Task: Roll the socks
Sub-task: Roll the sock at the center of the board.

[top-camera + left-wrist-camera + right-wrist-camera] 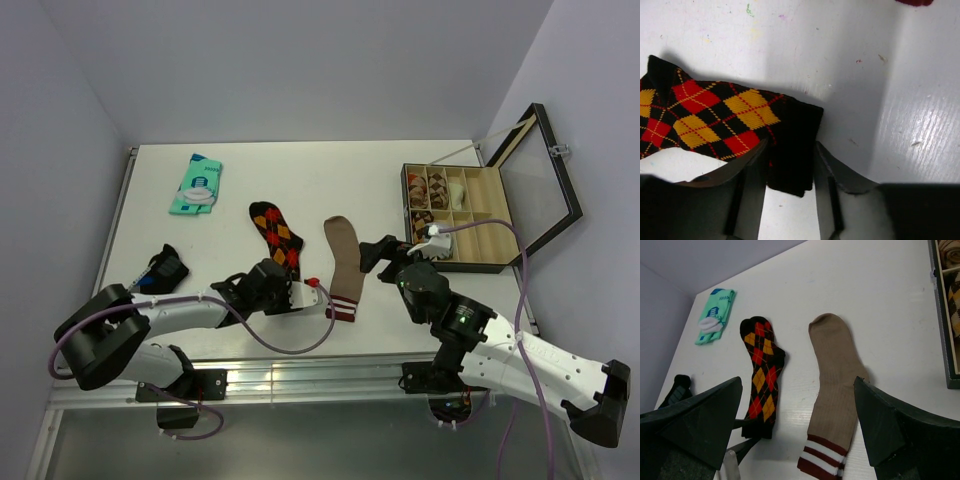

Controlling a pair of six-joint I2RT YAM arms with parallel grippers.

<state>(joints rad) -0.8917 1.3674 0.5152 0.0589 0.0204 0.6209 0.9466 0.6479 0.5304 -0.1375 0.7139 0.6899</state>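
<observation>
Left gripper (pixel 790 172) first: open, astride the plain black cuff of the argyle sock (pixel 725 112), one finger on each side, closed on nothing. Lying flat on the white table (pixel 900 100), toe pointed away from the arm bases, cuff nearest them. Just beside it to the right and not touching, the tan sock (pixel 342 255), also flat, with its maroon, white-striped cuff at the near end. Close by that one and raised off the surface, the right gripper (pixel 795 430), spread wide and holding nothing.

Likely to handle as thin knit: light, limp, no stiffness to push against, prone to bunching or sliding on the smooth top rather than turning over. Best taken at the cuff edge, pinching both layers, then lifted slightly and folded toward the toe to start the roll. Probably worth pinning the far part with the other arm. Rolling apparently not yet begun on either sock.

Farther out: a teal packet (pixel 197 184) at the far left, a small dark bundle (pixel 165 268) near the left arm, an open compartment box (pixel 462 215) at the right with items in some cells.
</observation>
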